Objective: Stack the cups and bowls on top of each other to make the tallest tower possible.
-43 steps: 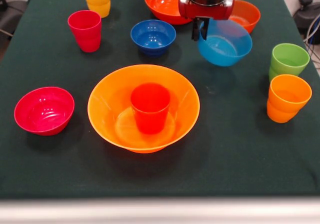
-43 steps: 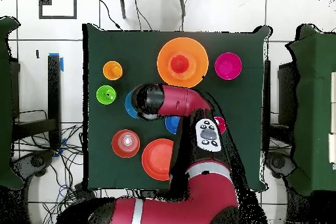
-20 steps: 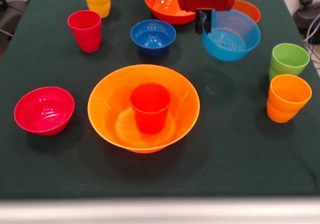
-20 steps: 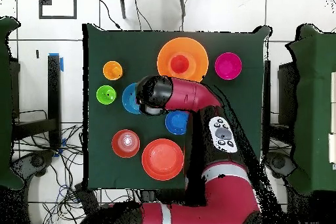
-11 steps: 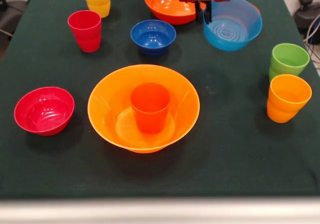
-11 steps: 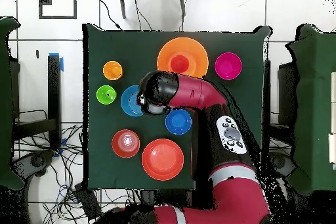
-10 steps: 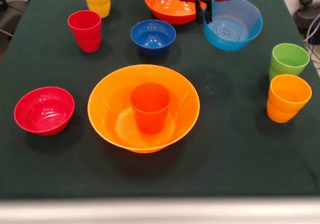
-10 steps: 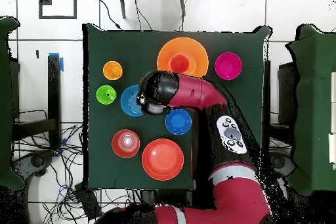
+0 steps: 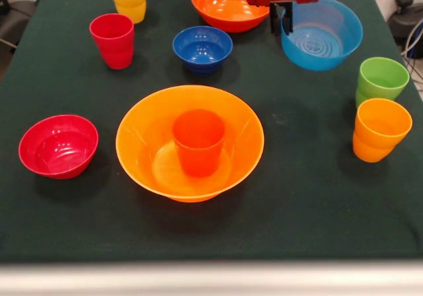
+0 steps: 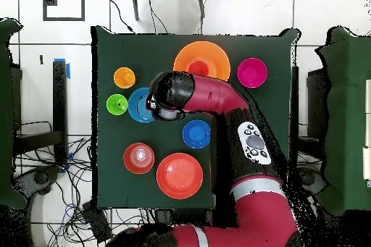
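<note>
Pinching the light blue bowl point(image 9: 322, 35) by its left rim, the pincer point(image 9: 282, 15) is clamped on thin, glossy, light plastic; judged slippery, so it may tilt.

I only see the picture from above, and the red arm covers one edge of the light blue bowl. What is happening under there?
Observer: From the front, the fingers are clamped on the rim of the light blue bowl, one inside and one outside.
Visitor: And the red circle inside the big orange bowl?
Observer: That is a red-orange cup, standing upright with its mouth up in the middle of the big orange bowl.
Visitor: Are the green and orange circles bowls too?
Observer: No. The green cup and the orange cup are both taller than wide, standing upright close together.
</note>
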Controlling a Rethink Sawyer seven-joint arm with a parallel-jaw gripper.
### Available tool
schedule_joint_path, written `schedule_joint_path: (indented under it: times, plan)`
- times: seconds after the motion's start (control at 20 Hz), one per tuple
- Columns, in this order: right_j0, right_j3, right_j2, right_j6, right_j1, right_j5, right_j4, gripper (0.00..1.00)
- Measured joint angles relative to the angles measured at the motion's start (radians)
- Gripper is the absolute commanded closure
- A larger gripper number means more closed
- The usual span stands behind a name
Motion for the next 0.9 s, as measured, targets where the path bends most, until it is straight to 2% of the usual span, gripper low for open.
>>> schedule_joint_path:
  times: [0.9]
  plan:
    - [-0.045,-0.138,0.056,0.0,0.008,0.004,-0.001,1.0]
